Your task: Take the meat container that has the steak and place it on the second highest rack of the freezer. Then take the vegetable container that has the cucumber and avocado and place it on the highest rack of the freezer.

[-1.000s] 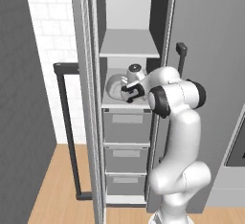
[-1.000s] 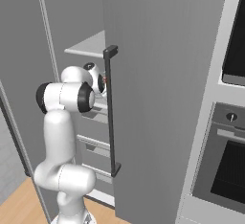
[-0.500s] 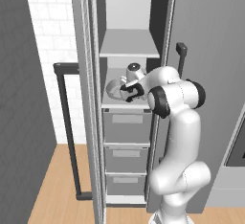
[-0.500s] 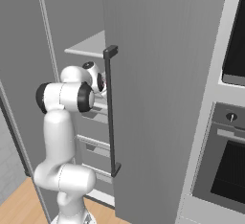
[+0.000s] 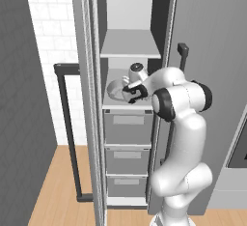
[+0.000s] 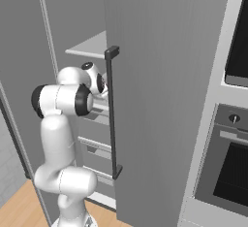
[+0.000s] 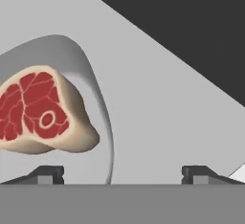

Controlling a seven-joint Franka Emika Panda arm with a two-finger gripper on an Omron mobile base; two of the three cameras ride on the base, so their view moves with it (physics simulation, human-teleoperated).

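Observation:
The freezer [image 5: 130, 44] stands open. On the lower of its two flat shelf boards rests the meat container [image 5: 116, 89], a light grey rounded dish. In the hand view the steak [image 7: 40, 108], red on top with tan sides, lies inside its curved rim [image 7: 98, 94]. My gripper [image 5: 130, 93] reaches onto that shelf at the dish's right edge. It is open, with the two fingertips [image 7: 46, 174] far apart on either side of the rim and nothing gripped between them [image 7: 122, 175]. The vegetable container, cucumber and avocado are out of view.
Three grey drawers [image 5: 128, 128] sit below the shelf. The upper shelf board [image 5: 130, 51] lies close above my hand. The fridge door [image 6: 160, 75] with its dark bar handle [image 6: 112, 114] stands to my right. Another dark handle [image 5: 67, 123] is at left, an oven [image 6: 232, 168] at far right.
The gripper has gone from shut on the dish's rim to wide open, letting go of the meat container, which stays on the shelf. The arm has barely moved.

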